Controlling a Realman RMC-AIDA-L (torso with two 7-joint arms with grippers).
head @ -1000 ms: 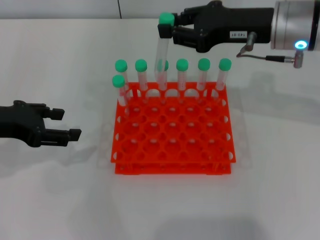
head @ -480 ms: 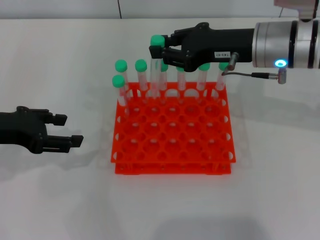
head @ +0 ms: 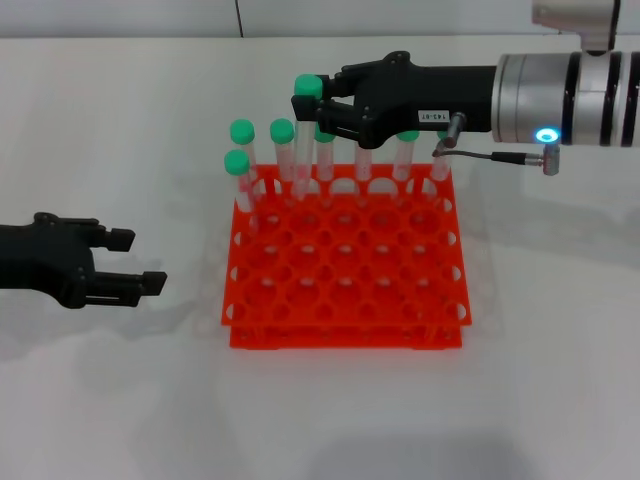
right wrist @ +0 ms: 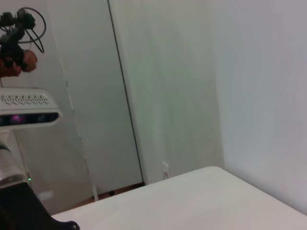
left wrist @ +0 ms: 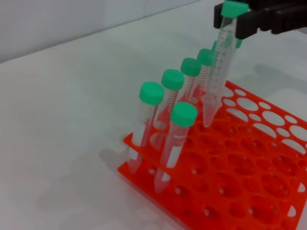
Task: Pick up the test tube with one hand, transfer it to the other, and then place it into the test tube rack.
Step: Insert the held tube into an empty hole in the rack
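My right gripper (head: 318,103), the one with the white label, is shut on the green cap of the test tube (head: 302,150). It holds the tube nearly upright over the back left part of the orange-red test tube rack (head: 345,300). In the left wrist view the test tube (left wrist: 218,72) ends in a pointed tip just over a hole in the second row of the rack (left wrist: 249,187); the tip looks barely above the top tier. My left gripper (head: 140,258) hangs open and empty above the table, left of the rack.
Several other green-capped tubes (head: 283,150) stand in the rack's back row, and one (head: 238,175) stands in the second row at the left. White table surrounds the rack. The right wrist view shows walls, a door, part of the white table and another robot arm with a camera.
The right gripper has carried the tube down and to the left, from above the back row to just over the rack. The left gripper moved only very slightly, then stayed still.
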